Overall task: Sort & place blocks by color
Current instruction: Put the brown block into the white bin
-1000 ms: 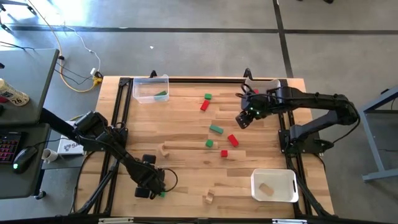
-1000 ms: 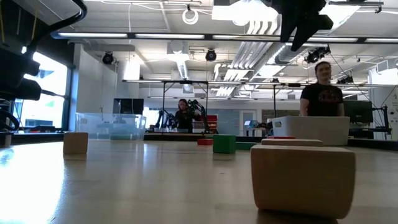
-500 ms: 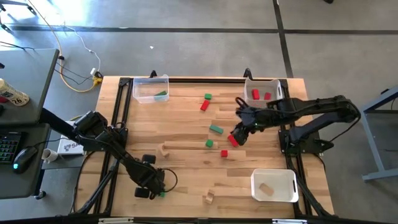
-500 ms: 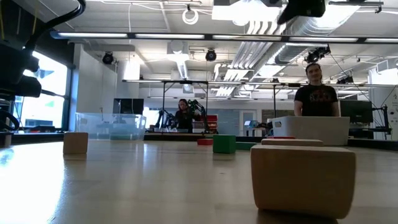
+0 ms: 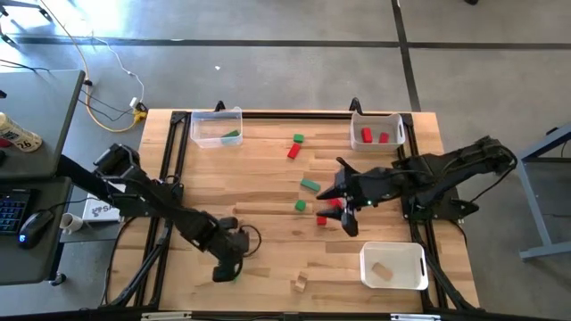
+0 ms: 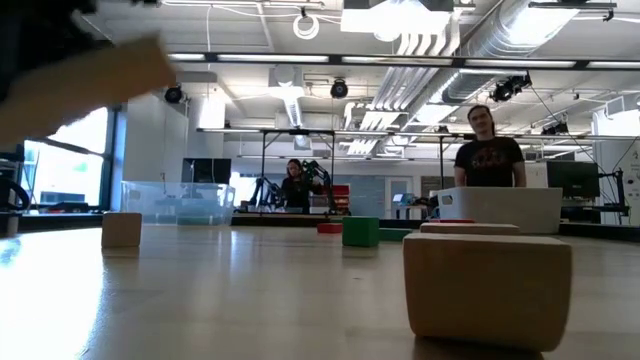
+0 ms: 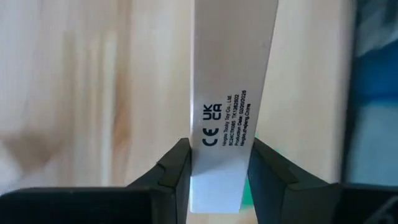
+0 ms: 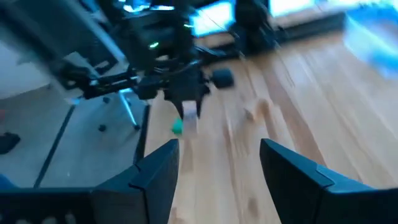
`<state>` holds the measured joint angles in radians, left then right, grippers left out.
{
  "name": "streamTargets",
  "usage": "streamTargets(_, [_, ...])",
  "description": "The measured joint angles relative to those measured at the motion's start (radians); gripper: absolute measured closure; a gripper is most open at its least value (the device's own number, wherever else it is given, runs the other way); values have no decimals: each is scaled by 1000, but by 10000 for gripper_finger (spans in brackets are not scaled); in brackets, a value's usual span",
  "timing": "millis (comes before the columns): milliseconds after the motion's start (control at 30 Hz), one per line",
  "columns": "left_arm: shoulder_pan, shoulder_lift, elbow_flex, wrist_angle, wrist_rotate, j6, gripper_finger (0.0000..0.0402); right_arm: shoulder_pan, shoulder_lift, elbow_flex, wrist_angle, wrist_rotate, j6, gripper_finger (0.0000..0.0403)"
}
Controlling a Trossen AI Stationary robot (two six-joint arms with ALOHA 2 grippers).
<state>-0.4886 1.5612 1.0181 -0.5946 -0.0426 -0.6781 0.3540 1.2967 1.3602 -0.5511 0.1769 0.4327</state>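
Observation:
My left gripper [image 5: 230, 270] is near the table's front edge, left of the middle, and is shut on a bar block [image 7: 231, 81]. The face that shows is pale plain wood with a printed label, and a green block shows on the table behind it. It appears blurred at the upper left of the low view [image 6: 95, 80]. My right gripper [image 5: 343, 212] hangs open over two red blocks [image 5: 323, 218] right of the middle. Loose green [image 5: 310, 185], red [image 5: 293, 152] and plain wood blocks [image 5: 236, 214] lie flat on the table. My left gripper pinches the bar block near one end [image 7: 205, 155] between its two fingers, one on each long side. The fingers slant down from above, and the bar runs on past the fingertips. The block is lifted clear of the table.
A clear bin [image 5: 217, 127] at the far left holds a green block. A bin [image 5: 376, 132] at the far right holds red blocks. A white bin [image 5: 393, 266] at the near right holds a wood block. Another wood block [image 5: 299, 283] lies near the front edge. People stand in the room beyond.
My left gripper has risen from the table with the bar block and shifted a little toward the right edge. My right gripper has swung from beside the far right bin toward the near edge and now hangs over the red blocks, turning as it went.

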Motion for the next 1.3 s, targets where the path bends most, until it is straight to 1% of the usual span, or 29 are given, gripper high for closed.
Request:
streamTargets(133, [39, -43, 1, 148, 19, 9, 305, 33, 14, 0, 94, -17, -129, 192])
streamTargets(233, [80, -66, 1, 246, 61, 8, 305, 47, 33, 0, 151, -45, -210, 192])
streamTargets(333, [125, -73, 2, 356, 133, 1, 305, 53, 54, 0, 168, -69, -257, 192])
streamTargets(500, [197, -73, 2, 513, 298, -26, 305, 49, 96, 0, 167, -101, -302, 192])
streamTargets(600, [241, -73, 2, 557, 366, -44, 305, 49, 121, 0, 176, -128, -321, 192])
streamTargets(767, [305, -73, 2, 617, 491, -110, 305, 45, 156, 0, 186, -129, -344, 192])
streamTargets(900, [351, -73, 2, 656, 608, -150, 305, 39, 177, 0, 236, -129, -398, 192])
streamTargets(1033, [389, -73, 2, 687, 702, -206, 305, 25, 191, 0, 291, -130, -439, 192])
streamTargets(1133, [414, -73, 2, 701, 746, -249, 305, 11, 196, 0, 321, -165, -441, 192])
streamTargets(1200, [434, -73, 2, 716, 793, -269, 305, -1, 196, 0, 335, -197, -441, 192])
streamTargets(1300, [457, -73, 2, 749, 854, -310, 305, -13, 196, 0, 341, -210, -446, 192])
